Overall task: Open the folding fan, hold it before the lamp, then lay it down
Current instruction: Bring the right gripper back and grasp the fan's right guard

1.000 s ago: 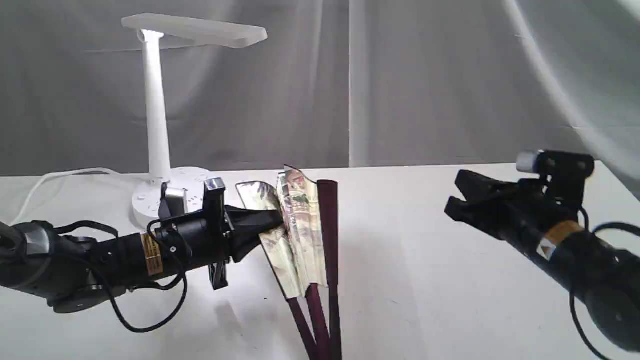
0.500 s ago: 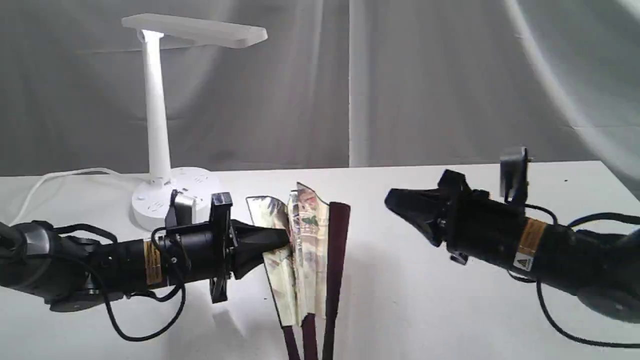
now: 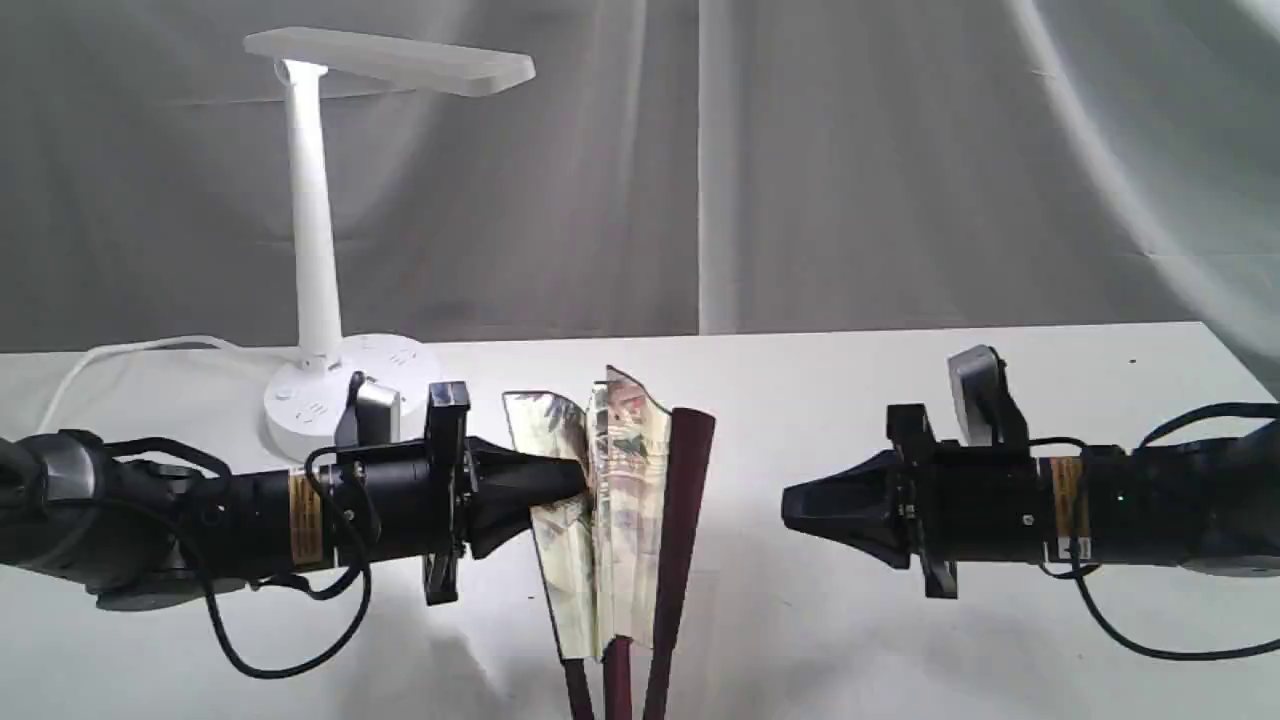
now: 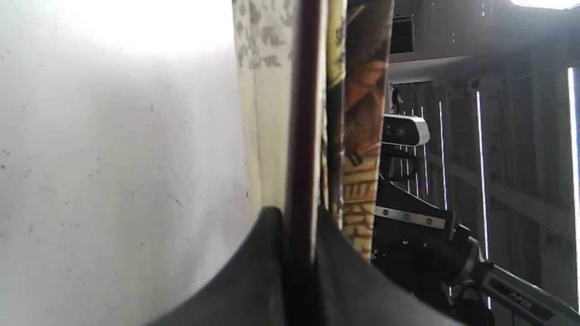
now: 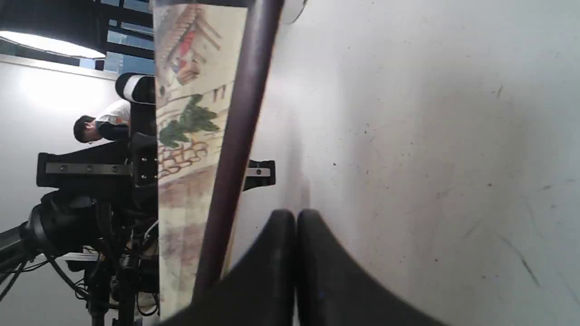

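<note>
The left tool (image 3: 578,476) firmly grasped a rib of the fan (image 3: 625,470), and the empty right tool (image 3: 790,505), clenched just right of it, would need to open before taking the outer rib (image 3: 685,500).

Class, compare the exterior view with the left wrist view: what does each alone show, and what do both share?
Only the exterior view: the lamp with its cord, and the shut tip of the right gripper, clear of the folding fan. Only the left wrist view: a maroon rib pinched between the fingers of the left gripper, and a white camera beyond the fan. Both: the partly opened fan, the left gripper on it, and the white table.
</note>
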Tool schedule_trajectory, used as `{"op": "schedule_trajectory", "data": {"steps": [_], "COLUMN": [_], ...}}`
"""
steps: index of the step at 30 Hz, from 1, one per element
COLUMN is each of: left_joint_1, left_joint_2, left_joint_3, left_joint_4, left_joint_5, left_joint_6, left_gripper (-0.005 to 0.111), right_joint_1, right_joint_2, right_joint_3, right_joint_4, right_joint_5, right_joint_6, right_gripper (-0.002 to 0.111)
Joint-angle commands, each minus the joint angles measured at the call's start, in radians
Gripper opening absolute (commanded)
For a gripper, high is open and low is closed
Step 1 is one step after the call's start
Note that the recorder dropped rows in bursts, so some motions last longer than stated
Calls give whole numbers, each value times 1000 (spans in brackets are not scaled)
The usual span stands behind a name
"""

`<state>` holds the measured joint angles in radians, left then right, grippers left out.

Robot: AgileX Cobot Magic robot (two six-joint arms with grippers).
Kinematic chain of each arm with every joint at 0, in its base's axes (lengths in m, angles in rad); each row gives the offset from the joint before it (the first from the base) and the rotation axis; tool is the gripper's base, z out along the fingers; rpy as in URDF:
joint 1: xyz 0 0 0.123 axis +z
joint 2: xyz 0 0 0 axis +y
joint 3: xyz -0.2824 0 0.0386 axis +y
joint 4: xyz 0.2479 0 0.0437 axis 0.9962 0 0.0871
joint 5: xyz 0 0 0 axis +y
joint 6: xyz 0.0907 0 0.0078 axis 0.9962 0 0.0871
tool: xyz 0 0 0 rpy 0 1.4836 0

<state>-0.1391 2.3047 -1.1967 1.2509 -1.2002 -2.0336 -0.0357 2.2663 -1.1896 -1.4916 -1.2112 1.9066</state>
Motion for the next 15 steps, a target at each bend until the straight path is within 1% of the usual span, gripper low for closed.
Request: {"op": "schedule_trajectory", "data": {"steps": [1, 2, 5, 6, 10, 12, 15], "left_joint_1": [-25, -35, -61, -69, -70, -70, -70], "left_joint_2": [-15, -15, -15, -15, -15, -15, -15], "left_joint_3": [-1, -1, -1, -1, -1, -1, -1], "left_joint_4": [-52, -74, -125, -139, -149, -145, -150], "left_joint_5": [-21, -21, -21, -21, -21, -21, -21], "left_joint_6": [-33, -33, -33, -33, -31, -31, -29], "left_gripper": [0, 0, 0, 0, 0, 0, 0], "right_joint_1": [26, 30, 37, 37, 37, 37, 37], "right_joint_2": [-5, -5, -5, -5, -5, -5, -5], "right_joint_3": [-6, -6, -23, -30, -35, -35, -35], "right_joint_4": [24, 36, 35, 26, 30, 35, 41], "right_joint_5": [-10, -10, -10, -10, -10, -10, -10], "right_joint_6": [19, 30, 70, 88, 123, 125, 125], "right_gripper": [2, 4, 18, 26, 47, 52, 53]}}
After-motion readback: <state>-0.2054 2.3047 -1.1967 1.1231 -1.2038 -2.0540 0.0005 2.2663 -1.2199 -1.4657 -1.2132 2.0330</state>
